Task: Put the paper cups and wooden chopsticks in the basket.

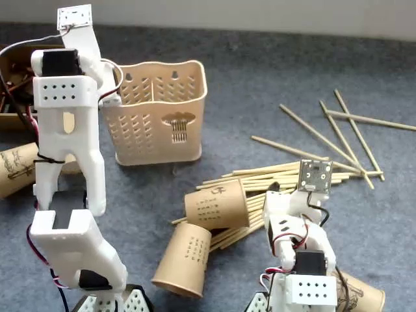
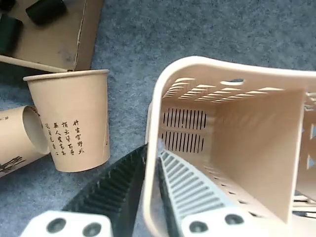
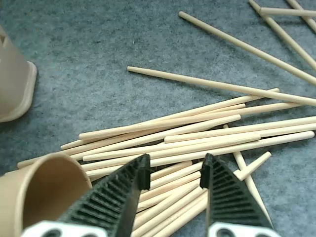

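The tan slotted basket (image 1: 156, 110) stands upright at the back left. My left gripper (image 2: 152, 150) is shut on the basket (image 2: 237, 128) wall, one finger inside and one outside. Beside it are an upright paper cup (image 2: 74, 118) and a lying one (image 2: 19, 138). Two cups (image 1: 216, 205) (image 1: 184, 260) lie on their sides in the middle. Another cup (image 1: 361, 292) lies at the front right. My right gripper (image 3: 176, 165) hangs open just above the chopstick pile (image 3: 197, 133), with nothing between its fingers. A cup's mouth (image 3: 39, 192) lies close to it.
Loose chopsticks (image 1: 344, 130) lie scattered at the back right on the grey carpet. A cardboard box (image 2: 54, 39) with dark objects sits at the far left, behind the cups. The left arm (image 1: 65, 130) stretches along the left side.
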Controlling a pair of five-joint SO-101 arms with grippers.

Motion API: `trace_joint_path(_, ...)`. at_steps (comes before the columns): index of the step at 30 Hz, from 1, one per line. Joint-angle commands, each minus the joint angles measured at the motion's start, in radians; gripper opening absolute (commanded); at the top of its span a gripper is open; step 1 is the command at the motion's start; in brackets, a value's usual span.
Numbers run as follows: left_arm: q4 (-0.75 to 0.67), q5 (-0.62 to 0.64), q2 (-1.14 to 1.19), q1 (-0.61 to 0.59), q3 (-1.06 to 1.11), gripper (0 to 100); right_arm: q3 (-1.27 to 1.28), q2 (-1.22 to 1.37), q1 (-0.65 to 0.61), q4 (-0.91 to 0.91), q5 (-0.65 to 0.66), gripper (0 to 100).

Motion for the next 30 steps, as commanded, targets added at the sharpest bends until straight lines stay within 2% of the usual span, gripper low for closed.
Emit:
trace_joint_path(1, -0.002, 0.023, -0.073, 0.002, 0.005, 1, -0.004, -0.005, 0.005, -0.028, -0.003, 17.6)
trace_joint_path(4, 0.003, 0.021, -0.073, 0.024, 0.033, 3, -0.004, -0.005, 0.005, -0.028, -0.003, 17.6)
trace_joint_path(9, 0.003, 0.026, -0.073, 0.038, 0.074, 20, -0.004, -0.005, 0.005, -0.028, -0.003, 17.6)
trace_joint_path(12, 0.014, 0.023, -0.074, 0.038, 0.070, 26, -0.004, -0.005, 0.005, -0.028, -0.003, 17.6)
trace_joint_path(22, 0.043, -0.023, -0.077, 0.041, -0.050, 27, -0.004, -0.005, 0.005, -0.028, -0.002, 17.6)
trace_joint_path(30, 0.043, -0.083, -0.278, 0.035, -0.050, 27, -0.004, -0.005, 0.005, -0.028, -0.002, 17.6)
